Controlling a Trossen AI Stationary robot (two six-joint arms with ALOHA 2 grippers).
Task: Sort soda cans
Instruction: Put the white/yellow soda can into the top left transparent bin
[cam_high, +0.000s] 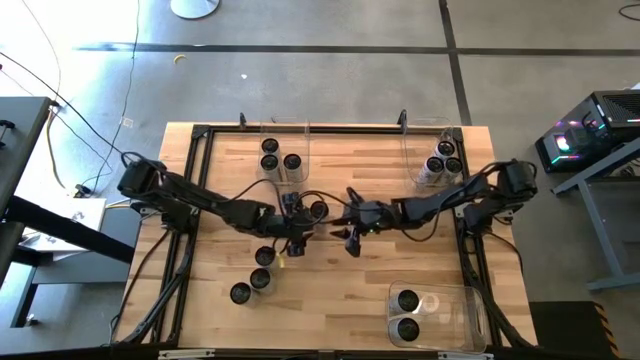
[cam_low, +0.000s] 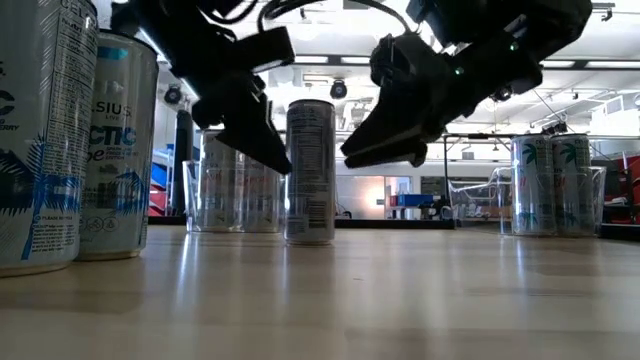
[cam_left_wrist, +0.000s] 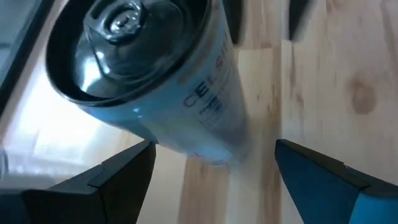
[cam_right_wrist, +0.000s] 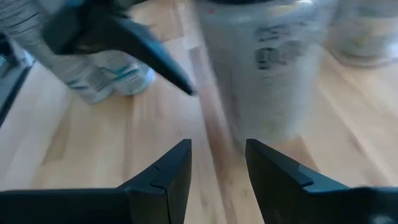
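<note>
One soda can (cam_high: 318, 210) stands upright on its base at the middle of the wooden table (cam_high: 400, 260); it also shows in the low view as the soda can (cam_low: 310, 172). My left gripper (cam_left_wrist: 214, 146) is open and slants down at this can (cam_left_wrist: 155, 81) from the left, one finger on either side of its upper part with a gap to each. My right gripper (cam_right_wrist: 217, 149) comes from the right, open by a narrow gap with nothing in it. The can (cam_right_wrist: 267, 74) stands just beyond its fingertips.
Three more cans (cam_high: 260, 279) stand near the left front. Clear bins hold cans at the far left (cam_high: 283, 160), the far right (cam_high: 442, 160) and the near right (cam_high: 440, 312). A black frame (cam_high: 195, 200) runs round the table. Bare wood lies at the front middle.
</note>
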